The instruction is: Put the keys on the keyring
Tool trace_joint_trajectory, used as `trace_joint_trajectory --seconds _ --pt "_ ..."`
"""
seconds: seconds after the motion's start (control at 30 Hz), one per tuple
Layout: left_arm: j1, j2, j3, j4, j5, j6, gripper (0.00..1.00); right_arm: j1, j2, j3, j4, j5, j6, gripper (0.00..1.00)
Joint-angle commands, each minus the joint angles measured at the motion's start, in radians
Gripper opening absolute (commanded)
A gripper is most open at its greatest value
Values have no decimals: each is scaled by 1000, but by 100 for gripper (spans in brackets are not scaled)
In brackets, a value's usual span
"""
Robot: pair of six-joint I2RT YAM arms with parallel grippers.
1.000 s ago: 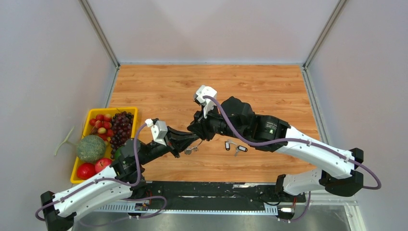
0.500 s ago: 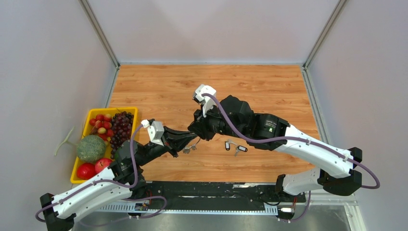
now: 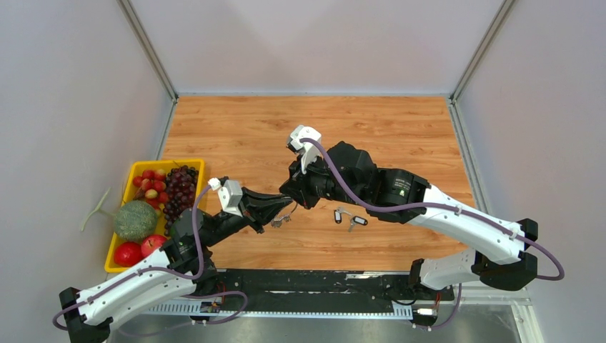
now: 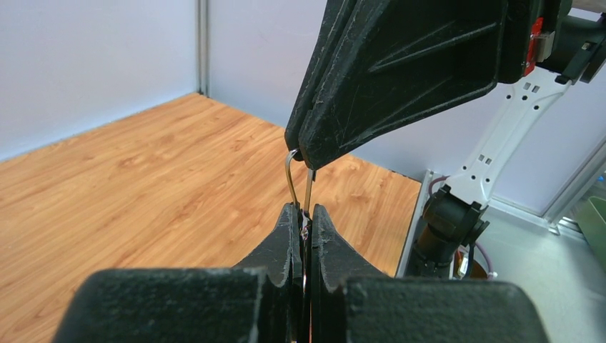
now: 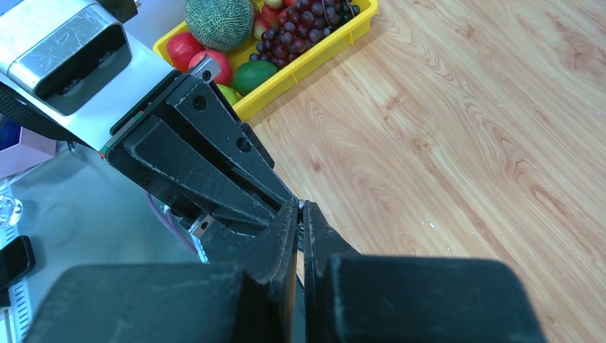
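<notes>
- One wooden table carries the scene. One yellow tray of fruit sits at its left edge, well apart from the work.
- Two arms meet over the table's near middle. The left arm reaches in from the near left, the right arm from the near right.
- The left gripper has its fingers pressed together, pinching the wire of the one keyring. The ring's loop stands up from that pinch.
- The right gripper meets the top of the same loop, fingers closed on the wire, tip to tip with the left.
- A cluster of silver keys dangles from the ring. Their number cannot be told, but they hang clear of the wood.
- Two black-headed keys lie on the table just right of the grippers, beside the right forearm and nearer that arm. One points roughly near-to-far, the other roughly left-to-right. Neither is on the ring yet, so the pick-up likely falls to the right arm.
</notes>
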Motion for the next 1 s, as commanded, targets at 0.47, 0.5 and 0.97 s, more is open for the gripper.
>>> trace_joint_trajectory --seconds 0.47,0.5,0.97 --pt "4 -37 -18 47 -7 10 36 0 -18 -13 64 46 29 0" --pt "4 -39 -19 50 -7 9 43 0 -19 -15 65 54 31 0" --pt "3 11 -7 82 -53 52 59 27 -55 -19 77 201 52 0"
